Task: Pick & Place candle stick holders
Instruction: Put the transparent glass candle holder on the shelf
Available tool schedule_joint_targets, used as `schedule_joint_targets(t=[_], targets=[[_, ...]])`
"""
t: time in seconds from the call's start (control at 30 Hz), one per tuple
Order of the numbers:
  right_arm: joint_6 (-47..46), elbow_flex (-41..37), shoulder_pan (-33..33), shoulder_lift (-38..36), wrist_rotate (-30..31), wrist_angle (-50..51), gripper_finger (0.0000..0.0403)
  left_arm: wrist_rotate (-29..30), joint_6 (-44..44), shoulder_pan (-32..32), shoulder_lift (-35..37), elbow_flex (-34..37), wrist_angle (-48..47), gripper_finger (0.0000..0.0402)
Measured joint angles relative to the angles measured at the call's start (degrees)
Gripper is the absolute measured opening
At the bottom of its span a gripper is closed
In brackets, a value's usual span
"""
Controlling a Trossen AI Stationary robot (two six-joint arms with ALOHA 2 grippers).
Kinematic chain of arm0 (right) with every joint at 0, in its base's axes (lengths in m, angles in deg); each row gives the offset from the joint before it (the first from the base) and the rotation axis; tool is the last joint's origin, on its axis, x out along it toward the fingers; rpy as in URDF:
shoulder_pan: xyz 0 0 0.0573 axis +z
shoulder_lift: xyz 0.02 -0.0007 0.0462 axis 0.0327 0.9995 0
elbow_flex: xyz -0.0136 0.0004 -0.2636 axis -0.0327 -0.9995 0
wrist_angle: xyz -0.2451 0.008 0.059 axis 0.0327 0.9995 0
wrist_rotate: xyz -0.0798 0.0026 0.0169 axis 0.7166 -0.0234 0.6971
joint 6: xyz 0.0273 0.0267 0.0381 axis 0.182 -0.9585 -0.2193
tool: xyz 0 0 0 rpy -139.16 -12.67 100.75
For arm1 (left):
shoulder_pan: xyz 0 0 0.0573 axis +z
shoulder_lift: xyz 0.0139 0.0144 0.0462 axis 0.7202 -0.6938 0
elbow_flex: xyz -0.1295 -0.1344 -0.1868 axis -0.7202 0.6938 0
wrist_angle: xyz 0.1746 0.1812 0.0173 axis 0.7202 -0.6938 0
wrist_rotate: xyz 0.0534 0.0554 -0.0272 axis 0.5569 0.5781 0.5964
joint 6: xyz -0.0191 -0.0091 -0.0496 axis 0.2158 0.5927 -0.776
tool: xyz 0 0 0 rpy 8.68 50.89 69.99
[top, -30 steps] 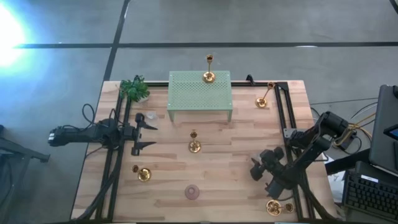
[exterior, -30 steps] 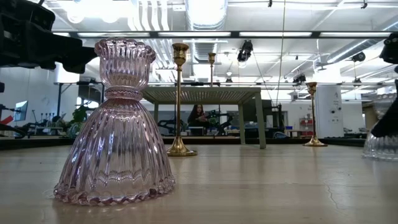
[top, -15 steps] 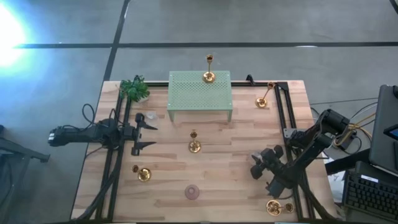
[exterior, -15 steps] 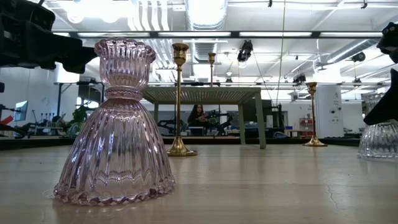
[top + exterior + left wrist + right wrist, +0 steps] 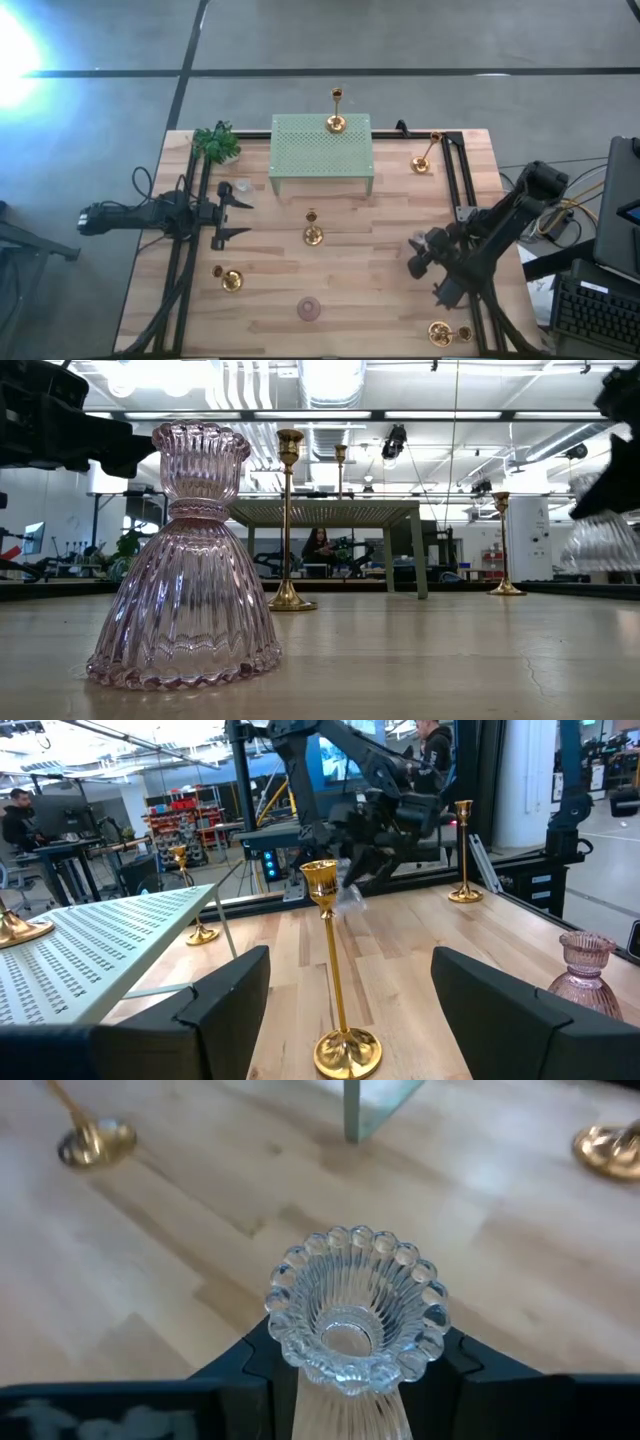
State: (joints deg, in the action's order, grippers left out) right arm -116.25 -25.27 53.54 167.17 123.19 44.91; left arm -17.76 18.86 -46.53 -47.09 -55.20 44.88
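My right gripper [image 5: 420, 256] is near the table's right side, shut on a clear ribbed glass candle holder [image 5: 355, 1325]. In the low view the holder [image 5: 600, 545] hangs off the table. My left gripper [image 5: 243, 218] waits open at the left, pointing level at an upright gold candle stick holder [image 5: 313, 235] that stands on its round base in mid-table. Another gold one [image 5: 335, 124] stands on the green perforated stand [image 5: 320, 150], and a third [image 5: 421, 165] at the far right. Two gold ones stand upright, near left [image 5: 231, 281] and near right [image 5: 440, 333]. My right gripper pinches the clear holder's ribbed upper part [image 5: 300, 1380], just under its beaded top rim [image 5: 290, 1280], with one finger on each side. The fingers slant down from the table's right side. The holder is clear of the table, and its flared skirt [image 5: 598, 550] hangs below the fingers.
A pink ribbed glass holder [image 5: 310, 309] stands near the front edge at mid-table. A small green plant [image 5: 215, 143] is at the far left corner. Dark rails [image 5: 455, 180] run along both sides of the table. People sit in the room beyond the table.
My right gripper has risen and drawn a little toward the table's far edge, taking the clear glass holder with it. The holder stood on the table a second ago and now hangs lifted clear.
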Motion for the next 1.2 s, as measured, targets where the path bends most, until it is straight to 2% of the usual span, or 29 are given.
schedule_joint_targets(t=[0.13,0.33,0.53,0.63,0.77,1.0,1.2], targets=[[6.7,0.0,-3.45,-9.27,0.17,2.0,0.012,0.0,0.0,-0.01,0.0,0.0,0.0,0.0282],[26.56,0.02,-12.17,-24.93,0.77,-0.85,0.012,0.0,0.01,0.01,0.0,0.0,-0.01,0.0282],[55.52,0.05,-24.21,-37.05,0.79,-15.69,0.012,0.0,0.0,0.0,-0.01,0.0,0.0,0.0282],[70.43,0.09,-31.34,-40.47,-3.64,-25.19,0.012,0.0,0.0,0.0,-0.01,0.0,-0.01,0.0282],[82.4,0.09,-42.12,-41.65,-13.04,-32.53,0.012,0.0,0.0,0.01,-0.02,0.0,-0.02,0.0282],[94.54,0.38,-60.17,-37.02,-33.63,-40.74,0.012,0.0,0.0,0.01,-0.01,0.0,-0.01,0.0282],[103.7,6.97,-71.81,-29.27,-43.42,-42.31,0.012,0.0,0.0,0.01,-0.02,0.0,-0.02,0.0282]])
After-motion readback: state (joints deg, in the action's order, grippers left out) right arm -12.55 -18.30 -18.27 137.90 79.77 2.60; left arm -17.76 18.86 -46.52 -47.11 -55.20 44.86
